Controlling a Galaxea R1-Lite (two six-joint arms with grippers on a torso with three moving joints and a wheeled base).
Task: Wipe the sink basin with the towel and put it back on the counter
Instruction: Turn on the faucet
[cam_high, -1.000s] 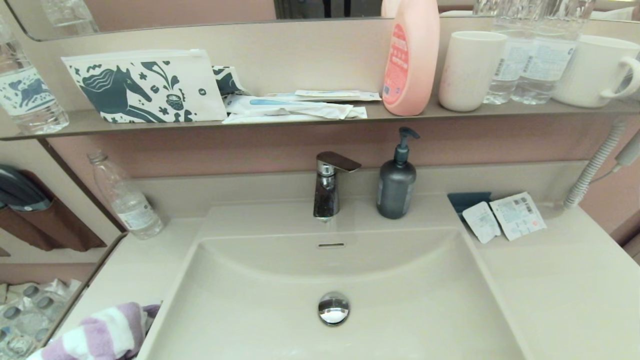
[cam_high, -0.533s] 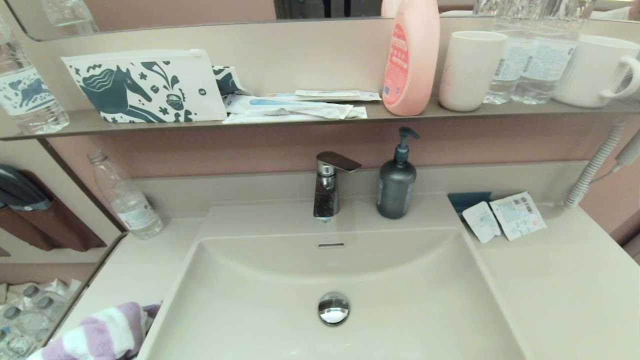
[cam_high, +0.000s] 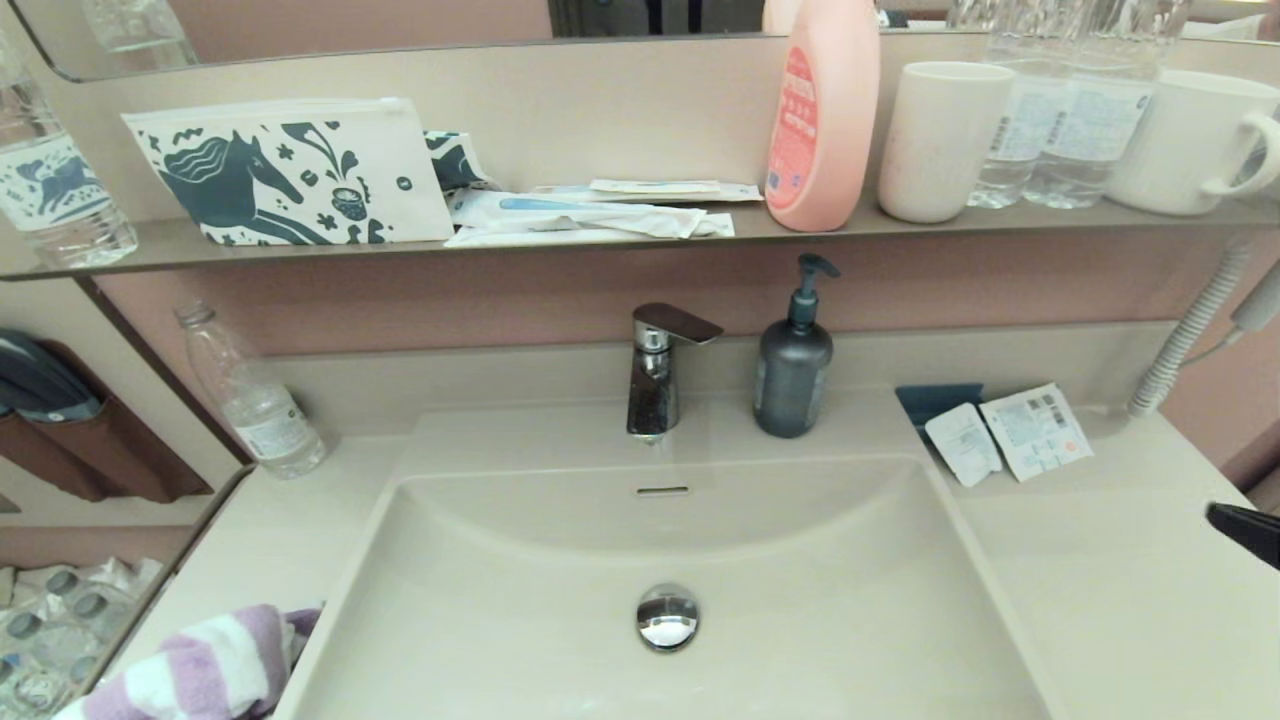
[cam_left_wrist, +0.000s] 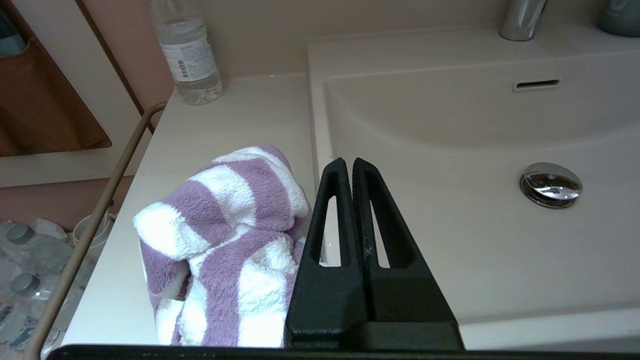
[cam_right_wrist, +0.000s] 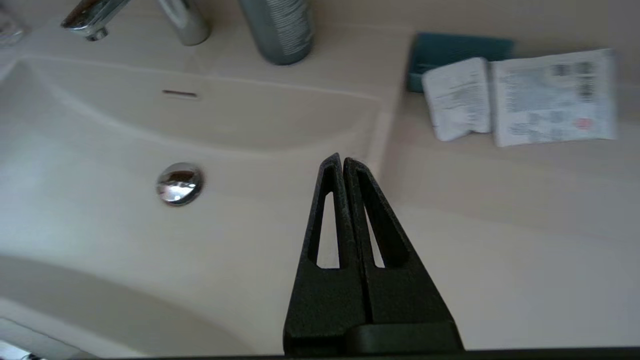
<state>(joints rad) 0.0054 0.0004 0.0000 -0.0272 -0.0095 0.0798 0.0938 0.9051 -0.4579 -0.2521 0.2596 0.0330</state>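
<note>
The purple-and-white striped towel (cam_high: 205, 668) (cam_left_wrist: 220, 245) lies bunched on the beige counter (cam_high: 265, 545) at the basin's left front corner. The beige sink basin (cam_high: 800, 610) (cam_left_wrist: 450, 145) holds a chrome drain plug (cam_high: 667, 616) (cam_left_wrist: 551, 183) and an overflow slot (cam_high: 662, 490). My left gripper (cam_left_wrist: 348, 162) is shut and empty, hovering over the basin's left rim just beside the towel; the head view does not catch it. My right gripper (cam_right_wrist: 342, 160) is shut and empty above the counter to the right of the basin. Only a black tip of the right gripper (cam_high: 1245, 530) pokes in at the right edge of the head view.
Behind the basin stand a chrome faucet (cam_high: 655, 375) and a dark soap dispenser (cam_high: 793, 360). Paper sachets (cam_high: 1010, 435) and a teal tray lie at the back right, a clear bottle (cam_high: 250, 395) at the back left. The shelf holds a horse-print pouch (cam_high: 285, 170), cups and bottles.
The right gripper's black tip has come into the head view at the right edge. The towel and everything on the counter stay where they were.
</note>
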